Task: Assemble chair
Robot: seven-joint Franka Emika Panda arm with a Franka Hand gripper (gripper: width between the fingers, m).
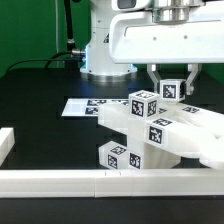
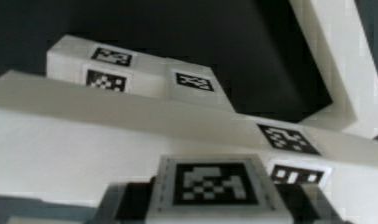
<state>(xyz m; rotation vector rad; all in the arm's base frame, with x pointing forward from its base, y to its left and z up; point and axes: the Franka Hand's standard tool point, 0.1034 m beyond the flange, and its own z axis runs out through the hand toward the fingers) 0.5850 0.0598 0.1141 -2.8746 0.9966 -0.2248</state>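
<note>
While the tool (image 1: 170,88) clamps a tagged cube (image 1: 171,90), the chair (image 1: 160,135) lies slantwise across the table.

The arm (image 1: 150,35) is being seen as big, white and smooth, with rounded blocky parts. A round white base (image 1: 103,50) is being shown behind it on the black table. Black cables (image 1: 68,25) are being seen beside the base. The gripper (image 1: 172,88) is being shown with grey fingers (image 1: 190,82).
</note>
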